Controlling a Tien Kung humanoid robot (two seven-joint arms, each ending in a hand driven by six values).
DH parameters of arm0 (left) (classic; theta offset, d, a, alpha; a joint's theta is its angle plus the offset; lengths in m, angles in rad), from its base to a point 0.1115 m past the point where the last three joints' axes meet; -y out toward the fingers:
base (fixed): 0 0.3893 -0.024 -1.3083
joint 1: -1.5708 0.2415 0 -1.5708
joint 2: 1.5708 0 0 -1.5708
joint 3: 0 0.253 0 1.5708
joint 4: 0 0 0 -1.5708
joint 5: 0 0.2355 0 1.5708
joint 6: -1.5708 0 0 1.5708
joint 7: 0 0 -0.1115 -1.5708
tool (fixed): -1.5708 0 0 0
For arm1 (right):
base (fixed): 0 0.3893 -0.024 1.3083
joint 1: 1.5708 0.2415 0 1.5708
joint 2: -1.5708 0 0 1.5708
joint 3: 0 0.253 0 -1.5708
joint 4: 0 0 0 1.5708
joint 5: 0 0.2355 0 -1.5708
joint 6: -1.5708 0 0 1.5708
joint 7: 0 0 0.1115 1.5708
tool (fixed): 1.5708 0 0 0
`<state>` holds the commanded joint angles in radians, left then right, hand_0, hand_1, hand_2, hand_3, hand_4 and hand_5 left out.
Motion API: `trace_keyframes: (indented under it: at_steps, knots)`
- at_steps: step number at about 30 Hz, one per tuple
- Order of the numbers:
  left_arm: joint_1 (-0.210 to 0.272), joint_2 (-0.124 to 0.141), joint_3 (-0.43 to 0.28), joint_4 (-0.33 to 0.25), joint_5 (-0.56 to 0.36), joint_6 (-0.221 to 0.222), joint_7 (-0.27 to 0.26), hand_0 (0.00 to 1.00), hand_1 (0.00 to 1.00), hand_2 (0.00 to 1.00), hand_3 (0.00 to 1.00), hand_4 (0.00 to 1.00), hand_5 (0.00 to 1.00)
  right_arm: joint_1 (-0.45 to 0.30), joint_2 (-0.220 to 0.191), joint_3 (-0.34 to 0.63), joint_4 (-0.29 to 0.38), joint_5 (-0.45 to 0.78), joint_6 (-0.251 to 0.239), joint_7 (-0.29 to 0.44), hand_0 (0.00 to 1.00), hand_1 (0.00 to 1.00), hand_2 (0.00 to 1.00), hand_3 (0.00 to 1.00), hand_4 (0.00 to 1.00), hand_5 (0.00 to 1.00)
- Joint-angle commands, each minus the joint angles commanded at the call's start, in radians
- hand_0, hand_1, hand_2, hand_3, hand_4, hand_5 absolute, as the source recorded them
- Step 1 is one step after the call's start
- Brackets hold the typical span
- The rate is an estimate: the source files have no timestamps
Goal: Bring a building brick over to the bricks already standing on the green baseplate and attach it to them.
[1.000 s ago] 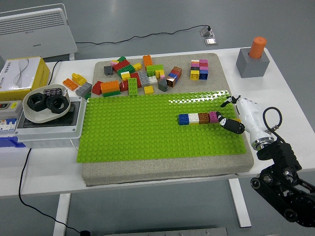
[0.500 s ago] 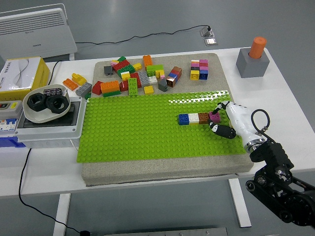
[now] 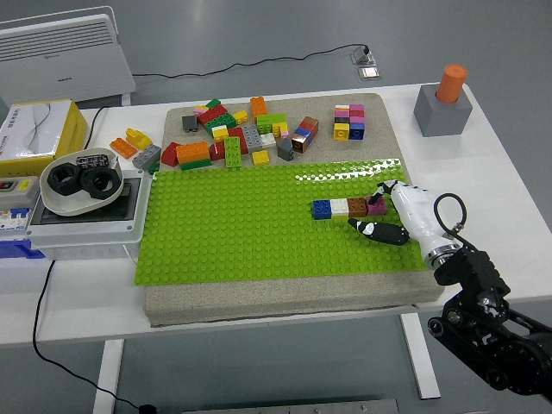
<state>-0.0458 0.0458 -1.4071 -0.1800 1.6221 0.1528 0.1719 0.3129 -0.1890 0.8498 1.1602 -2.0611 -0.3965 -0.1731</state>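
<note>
Right hand (image 3: 390,211) of mine reaches in from the near right corner over the green baseplate (image 3: 241,233), its white shell lying just right of the row of bricks (image 3: 348,206) that stands there. One dark finger (image 3: 378,231) stretches left along the plate just near of the row, and another dark fingertip touches, or nearly touches, the magenta brick (image 3: 376,204) at the row's right end. I do not grip that brick, for my near finger lies clear of it.

From left to right the row runs blue, white, brown, magenta, the four touching in one line on the right half of the plate. My black forearm (image 3: 483,302) hangs off the table's near right edge.

At the far side of the plate, on the grey mat (image 3: 285,297), lies a loose heap of bricks (image 3: 237,134) in red, orange, yellow, green and grey, and well right of it a small stacked block of bricks (image 3: 349,122). On the far right of the white table (image 3: 509,181) stands a grey block (image 3: 442,109) with an orange peg (image 3: 452,83) upright in it. To the left sits a grey box (image 3: 86,216) bearing a white bowl (image 3: 79,183) with black rings inside, and beyond it a yellow box (image 3: 39,129).
</note>
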Motion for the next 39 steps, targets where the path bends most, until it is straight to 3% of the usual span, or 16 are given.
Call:
trace_keyframes:
  at_steps: [39]
  knots:
    - [-0.001, 0.004, 0.005, 0.000, -0.005, 0.000, 0.000, 0.695, 0.528, 0.446, 0.572, 0.541, 0.432, 0.015, 0.011, 0.005, -0.023, 0.002, -0.015, 0.011, 0.760, 0.772, 0.821, 0.555, 0.851, 0.582]
